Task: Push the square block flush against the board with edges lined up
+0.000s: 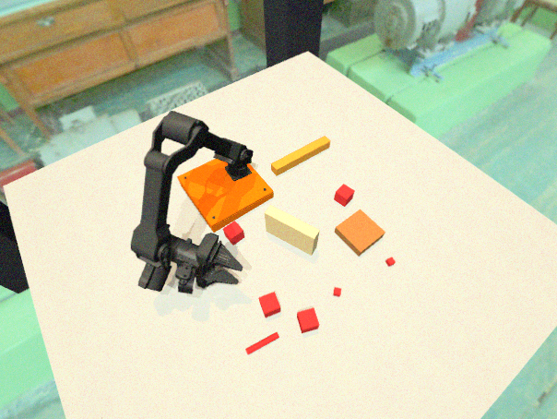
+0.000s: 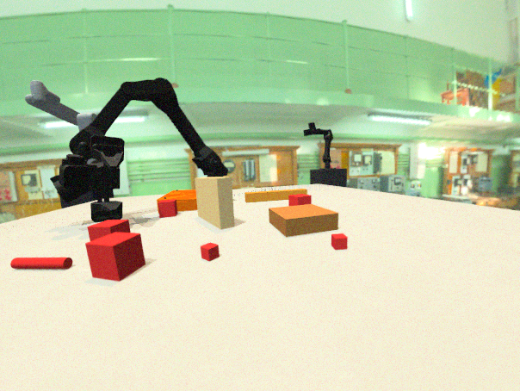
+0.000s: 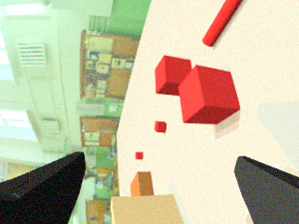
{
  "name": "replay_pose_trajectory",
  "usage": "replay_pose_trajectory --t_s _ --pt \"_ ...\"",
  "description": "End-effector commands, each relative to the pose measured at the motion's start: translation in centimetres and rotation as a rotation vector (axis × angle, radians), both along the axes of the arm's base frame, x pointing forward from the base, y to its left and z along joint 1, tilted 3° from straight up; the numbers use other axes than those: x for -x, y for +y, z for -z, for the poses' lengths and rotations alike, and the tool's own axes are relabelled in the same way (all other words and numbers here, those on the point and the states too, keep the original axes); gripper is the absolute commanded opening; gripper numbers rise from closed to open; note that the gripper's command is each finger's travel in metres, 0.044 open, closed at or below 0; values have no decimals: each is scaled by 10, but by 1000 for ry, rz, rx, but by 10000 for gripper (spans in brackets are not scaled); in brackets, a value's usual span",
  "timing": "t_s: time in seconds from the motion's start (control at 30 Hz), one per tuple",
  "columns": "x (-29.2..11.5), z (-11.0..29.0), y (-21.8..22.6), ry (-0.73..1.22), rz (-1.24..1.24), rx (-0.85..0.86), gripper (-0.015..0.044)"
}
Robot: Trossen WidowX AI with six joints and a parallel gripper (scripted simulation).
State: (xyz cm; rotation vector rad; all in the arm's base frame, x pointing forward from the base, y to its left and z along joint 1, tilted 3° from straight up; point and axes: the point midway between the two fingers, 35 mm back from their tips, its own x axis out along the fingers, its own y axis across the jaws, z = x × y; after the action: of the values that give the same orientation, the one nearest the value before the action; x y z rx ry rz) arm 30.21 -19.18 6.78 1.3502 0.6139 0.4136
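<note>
The square block [image 1: 360, 231] [image 2: 303, 220] [image 3: 143, 183] is flat and brown-orange and lies on the table. The board [image 1: 290, 232] [image 2: 215, 201] [image 3: 146, 209] is pale tan and stands on its long narrow edge. A gap separates them, with the board between the block and the arm's base. My gripper [image 1: 240, 274] [image 2: 108, 183] [image 3: 163, 164] is open and empty, one finger above the other, pointing level over the table. It is left of the board in the top view and touches neither part.
Red cubes [image 1: 269, 305] [image 1: 308, 319] [image 1: 233, 233] [image 1: 344, 195], tiny red cubes [image 1: 390, 261] [image 1: 337, 292] and a red rod [image 1: 262, 343] lie around. A yellow-orange bar [image 1: 301, 155] lies behind. The arm's base stands on an orange plate [image 1: 231, 203].
</note>
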Motion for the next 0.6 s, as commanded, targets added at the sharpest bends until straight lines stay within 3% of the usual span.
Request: replay_pose_trajectory --t_s 0.0,0.2,0.47,0.57 --pt "0 0 0 0 0 0 374" --pt "-3 0 9 54 -35 -3 216" --pt "-9 -3 44 278 -151 9 6" --pt "-11 -5 57 370 -186 25 0"
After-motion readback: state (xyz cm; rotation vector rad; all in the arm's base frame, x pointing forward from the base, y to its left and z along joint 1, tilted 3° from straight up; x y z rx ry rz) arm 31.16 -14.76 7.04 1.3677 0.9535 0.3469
